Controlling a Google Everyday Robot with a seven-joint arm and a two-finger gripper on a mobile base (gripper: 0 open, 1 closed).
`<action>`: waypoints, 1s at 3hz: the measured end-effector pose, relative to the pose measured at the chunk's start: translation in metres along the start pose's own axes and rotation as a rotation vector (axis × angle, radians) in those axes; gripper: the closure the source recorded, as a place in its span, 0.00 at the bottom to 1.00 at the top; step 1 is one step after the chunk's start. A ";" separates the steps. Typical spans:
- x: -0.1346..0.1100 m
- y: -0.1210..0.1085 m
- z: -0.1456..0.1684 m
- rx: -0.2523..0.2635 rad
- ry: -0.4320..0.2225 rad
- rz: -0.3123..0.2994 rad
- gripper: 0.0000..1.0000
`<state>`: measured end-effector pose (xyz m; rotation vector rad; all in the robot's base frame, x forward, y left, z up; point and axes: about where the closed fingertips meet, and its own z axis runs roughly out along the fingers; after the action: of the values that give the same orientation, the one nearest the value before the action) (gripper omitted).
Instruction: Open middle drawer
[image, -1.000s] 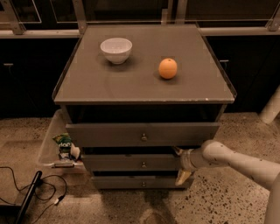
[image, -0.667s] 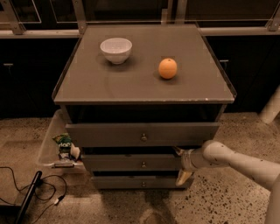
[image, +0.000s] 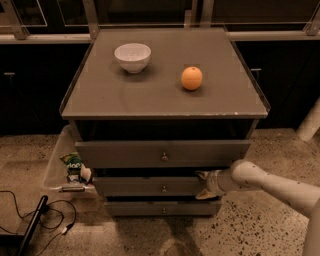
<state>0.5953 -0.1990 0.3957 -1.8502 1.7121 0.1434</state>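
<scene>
A white bowl (image: 132, 56) sits far left on the grey cabinet top (image: 165, 97); an orange (image: 191, 78) lies to its right. Below, the middle drawer (image: 145, 187) sits between two other drawer fronts; the gripper (image: 207, 184) is at its right end; its fingers are spread apart.

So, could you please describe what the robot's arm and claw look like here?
The arm, seen at the lower right, is a smooth, cream-white tube with a rounded, bulbous joint before the wrist. The claw is small and pale with darker shading, and sits at the right end of the middle drawer. No cables or markings show on either.
</scene>
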 end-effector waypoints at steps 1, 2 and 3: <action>-0.008 -0.005 -0.003 0.003 -0.016 -0.023 0.65; -0.013 -0.001 -0.011 0.000 -0.038 -0.034 0.88; -0.013 -0.001 -0.011 0.000 -0.038 -0.034 0.86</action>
<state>0.5906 -0.1927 0.4110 -1.8637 1.6540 0.1643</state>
